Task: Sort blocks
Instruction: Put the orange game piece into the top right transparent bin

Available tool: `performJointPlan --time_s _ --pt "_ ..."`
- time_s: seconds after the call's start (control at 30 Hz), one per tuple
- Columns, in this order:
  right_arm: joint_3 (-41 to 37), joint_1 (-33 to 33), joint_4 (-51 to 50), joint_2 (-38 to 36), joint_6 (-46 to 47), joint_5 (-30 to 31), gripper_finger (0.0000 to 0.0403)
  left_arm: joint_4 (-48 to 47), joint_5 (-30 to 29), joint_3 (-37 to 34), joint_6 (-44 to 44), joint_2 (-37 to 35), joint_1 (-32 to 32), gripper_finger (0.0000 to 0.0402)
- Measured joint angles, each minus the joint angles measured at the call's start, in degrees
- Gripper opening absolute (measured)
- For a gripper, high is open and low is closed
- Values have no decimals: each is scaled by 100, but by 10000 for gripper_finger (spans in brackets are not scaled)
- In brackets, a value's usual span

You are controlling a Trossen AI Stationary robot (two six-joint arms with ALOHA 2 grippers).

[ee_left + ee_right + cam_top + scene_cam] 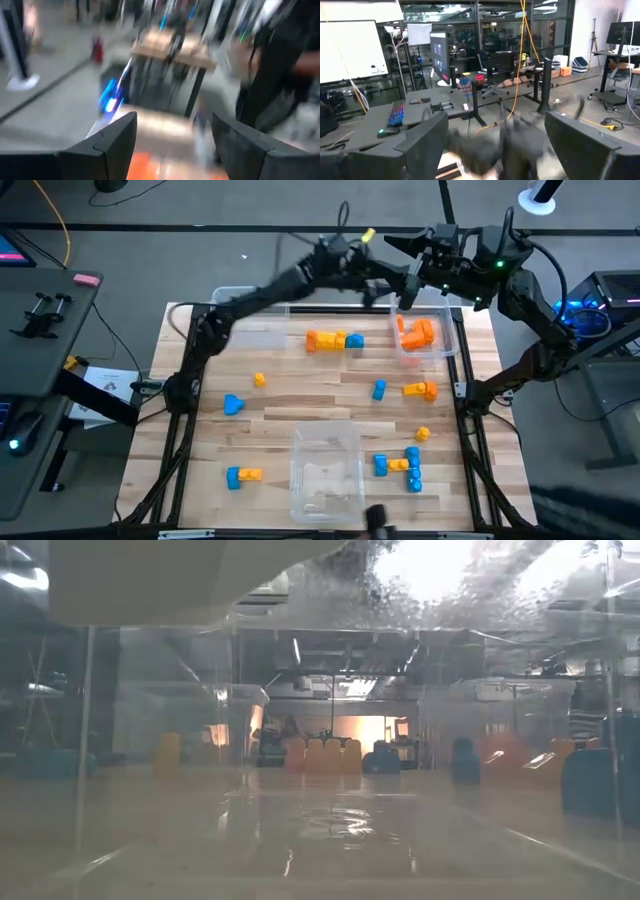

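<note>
Blue, orange and yellow-orange blocks lie scattered on the wooden table: an orange-and-blue row (335,340), a blue one (233,405), a blue-and-orange cluster (400,465) and others. Several orange blocks (417,332) lie in the clear bin (447,350) at the far right. My left gripper (395,295) (172,117) hovers open over that bin's far edge, with orange showing blurred below its fingers. My right gripper (405,242) (495,117) is open, held high beyond the table's far edge and pointing left. It holds nothing.
A second clear bin (325,470) stands at the near middle and fills the low view. A third clear bin (250,320) sits at the far left. The two arms cross close together above the far right corner. Bare wood (300,395) shows mid-table.
</note>
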Motion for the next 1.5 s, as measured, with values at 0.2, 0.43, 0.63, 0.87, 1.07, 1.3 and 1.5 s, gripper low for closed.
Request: performJointPlan --time_s 0.2,0.43,0.63,0.87,1.07,1.3,1.5 --pt "0 0 -132 16 -144 3 330 -3131 -455 -41 479 -709 181 236" --pt "0 0 -601 26 -273 4 330 -3099 -487 -1591 384 -1389 251 236" --pt "0 0 -1021 26 -273 5 330 -2508 -731 -3548 778 -2325 369 236" --pt "0 0 -1142 26 -317 5 330 -2779 -935 -4283 2173 -2460 1049 235" --pt "0 0 -1140 26 -317 5 330 -3148 -179 -3775 4268 -1809 1317 217" --pt "0 0 -1141 32 -256 5 330 -3355 -695 -3292 4459 -1223 1197 198" --pt "0 0 -1143 67 -252 7 330 -3569 -944 -3126 4017 -1126 1138 197"
